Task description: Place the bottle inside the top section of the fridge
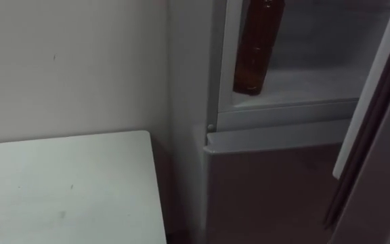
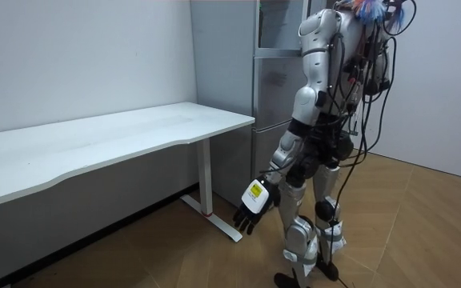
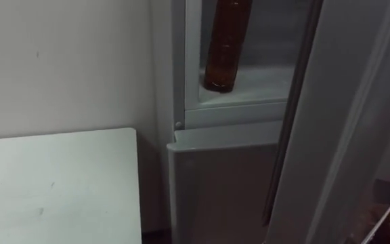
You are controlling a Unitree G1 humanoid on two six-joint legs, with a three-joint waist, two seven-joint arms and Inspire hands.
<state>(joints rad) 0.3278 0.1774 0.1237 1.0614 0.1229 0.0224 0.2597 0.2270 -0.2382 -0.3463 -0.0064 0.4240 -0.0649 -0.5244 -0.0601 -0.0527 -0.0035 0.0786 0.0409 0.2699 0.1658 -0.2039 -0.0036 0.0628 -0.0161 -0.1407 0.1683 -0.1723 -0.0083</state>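
Brown in colour, the bottle [image 1: 254,51] is seen inside the upper fridge compartment [image 1: 330,41], slightly tilted, its base at the white shelf [image 1: 310,85]; its top is cut off. The fridge door [image 1: 367,102] is swung open. The white surface [image 1: 66,190] is placed just left. The left robot hand [image 2: 250,210] is hung low, fingers relaxed, empty.

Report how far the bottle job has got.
Done: the upper fridge door stands open and the brown bottle is inside, base at the front edge of the shelf. In hand: the bottle's top runs out of frame, so whether it is held cannot be told; the left hand hangs open at the robot's side. Left: let it stand free if it does not already, then probably shut the door.
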